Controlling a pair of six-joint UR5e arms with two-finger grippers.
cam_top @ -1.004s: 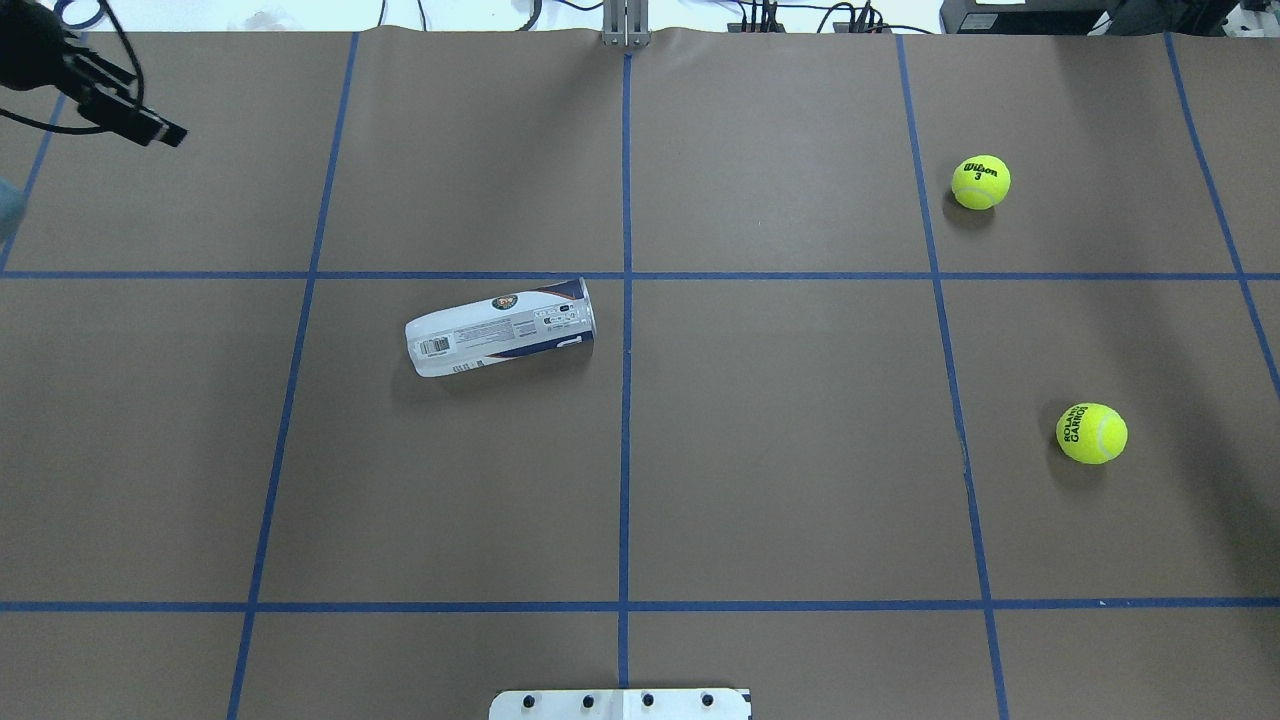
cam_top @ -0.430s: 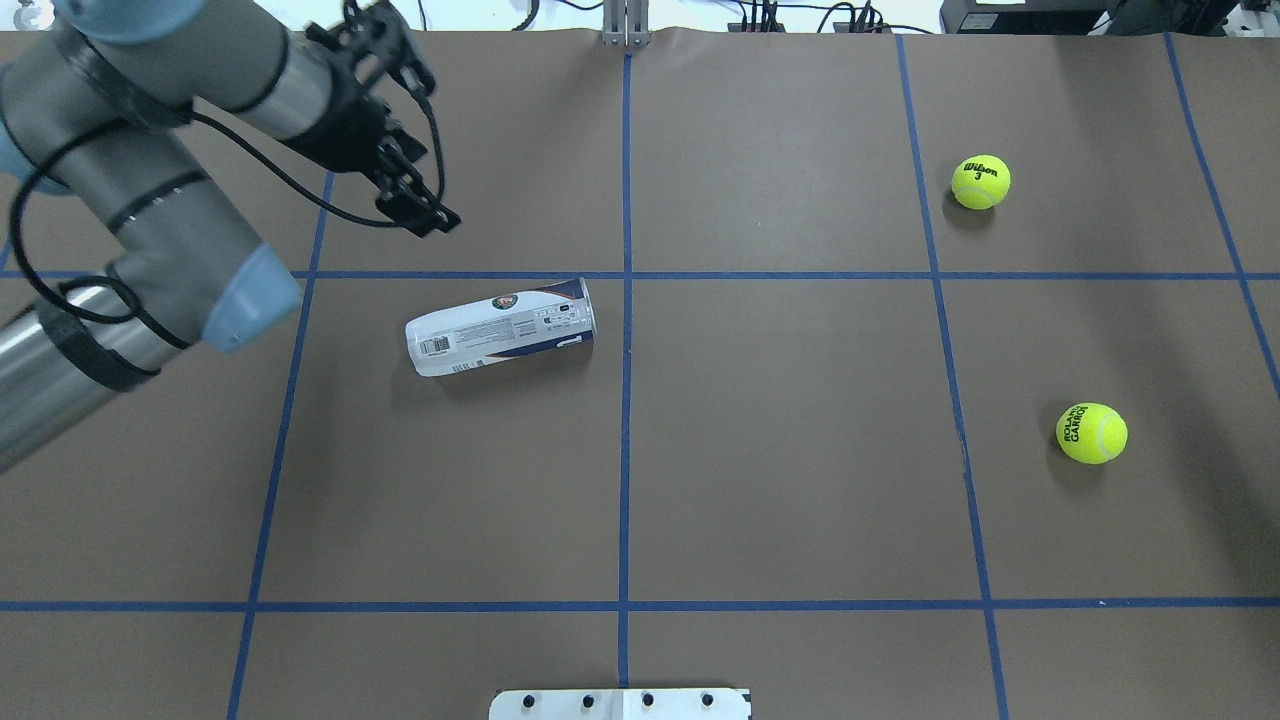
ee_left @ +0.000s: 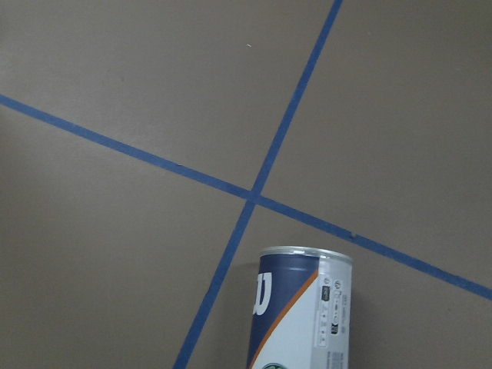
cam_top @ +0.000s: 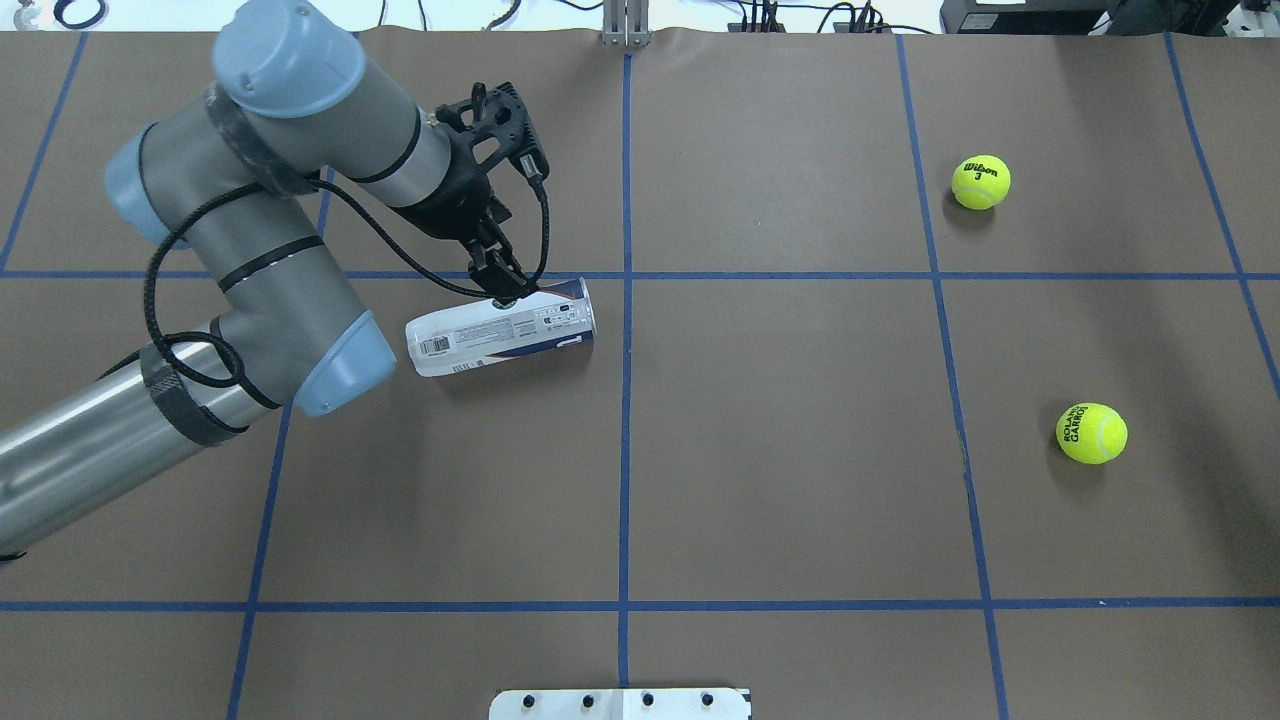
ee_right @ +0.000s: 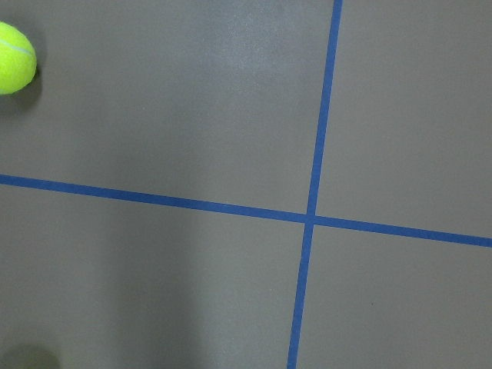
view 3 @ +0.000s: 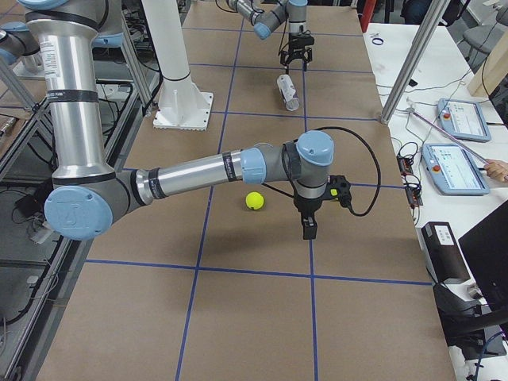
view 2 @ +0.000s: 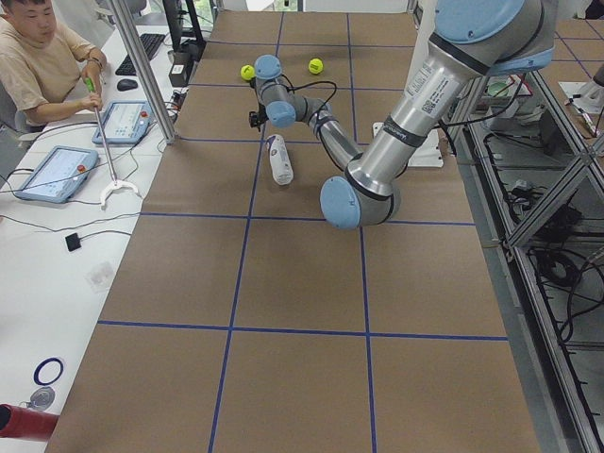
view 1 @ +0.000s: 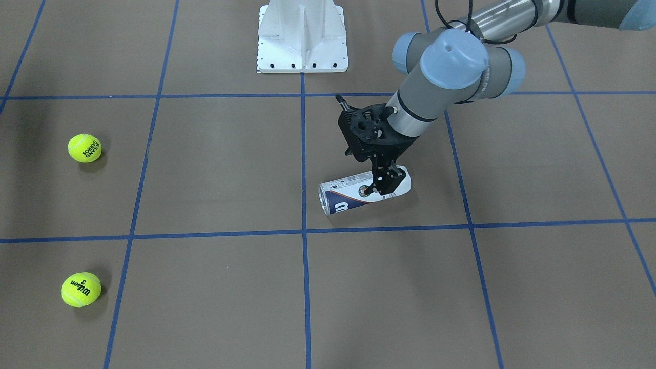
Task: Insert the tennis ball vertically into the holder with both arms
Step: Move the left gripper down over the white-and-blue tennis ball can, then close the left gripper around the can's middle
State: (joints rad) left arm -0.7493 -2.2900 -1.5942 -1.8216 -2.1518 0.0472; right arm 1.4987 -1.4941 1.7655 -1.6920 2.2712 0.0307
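Lying on its side on the brown bench point(cam_top: 780, 470): the holder point(cam_top: 470, 340), a white and dark-blue tennis-ball can, its metal-rimmed mouth toward the centre blue tape line point(cam_top: 625, 420) and just short of it.
Left gripper point(cam_top: 502, 290): pointed down over the holder, jaws parted; contact cannot be told.
Wilson tennis ball point(cam_top: 980, 182) and Roland Garros tennis ball point(cam_top: 1091, 433): on the bench at the robot's right, well apart from the holder.
Right gripper point(view 3: 308, 232): seen only from the right-end view, pointing down near one of the balls; jaw state cannot be told.
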